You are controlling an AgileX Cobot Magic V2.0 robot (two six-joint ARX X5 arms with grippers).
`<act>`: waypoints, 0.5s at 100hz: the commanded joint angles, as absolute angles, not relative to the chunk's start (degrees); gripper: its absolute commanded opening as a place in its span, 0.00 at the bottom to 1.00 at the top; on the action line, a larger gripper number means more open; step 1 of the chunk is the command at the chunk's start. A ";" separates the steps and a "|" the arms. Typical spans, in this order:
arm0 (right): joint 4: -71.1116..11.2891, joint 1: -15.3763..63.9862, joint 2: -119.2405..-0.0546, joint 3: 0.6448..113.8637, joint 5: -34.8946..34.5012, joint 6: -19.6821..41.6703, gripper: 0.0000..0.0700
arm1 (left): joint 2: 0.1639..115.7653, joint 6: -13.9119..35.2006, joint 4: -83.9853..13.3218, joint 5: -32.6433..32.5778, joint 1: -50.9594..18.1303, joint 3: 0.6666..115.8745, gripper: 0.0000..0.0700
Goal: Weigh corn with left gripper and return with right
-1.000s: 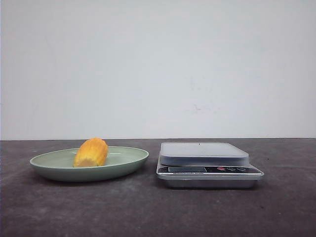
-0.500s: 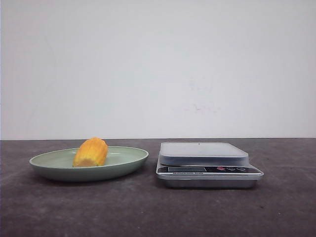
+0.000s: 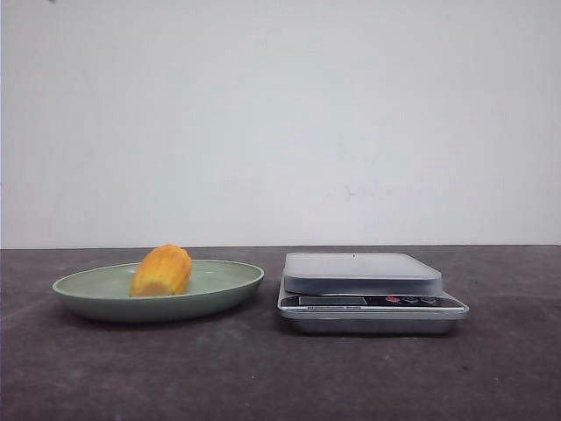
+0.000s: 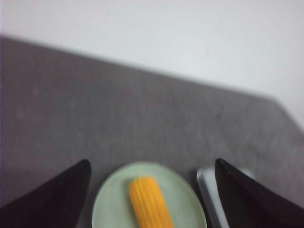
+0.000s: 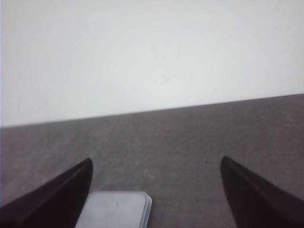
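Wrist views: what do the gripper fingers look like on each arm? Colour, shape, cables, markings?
Only fingertips show. The left gripper has two plain black fingers tapering to points. The right gripper has matching black wedge-shaped fingers. No cables, markings or sleeves are visible in either view; neither arm appears in the front view.

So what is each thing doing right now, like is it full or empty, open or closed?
corn: lying on its side in the plate, not held.
green plate: upright on the table, holding only the corn.
scale: platform bare, nothing on it; display unreadable.
left gripper: jaws wide open, empty, above the plate.
right gripper: jaws wide open, empty, above the scale.
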State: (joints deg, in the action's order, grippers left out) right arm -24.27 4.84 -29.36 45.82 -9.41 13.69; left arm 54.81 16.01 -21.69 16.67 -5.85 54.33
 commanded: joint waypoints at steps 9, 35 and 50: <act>-27.62 5.93 -33.93 50.11 -11.88 12.38 0.79 | 63.70 13.47 -21.02 12.49 -12.19 58.02 0.73; -29.98 5.98 -37.95 51.90 -12.75 11.57 0.79 | 78.48 13.30 -16.80 6.50 -22.04 58.26 0.73; -30.72 6.00 -39.29 51.90 -13.45 11.53 0.79 | 86.41 13.13 -14.55 2.63 -25.67 58.26 0.73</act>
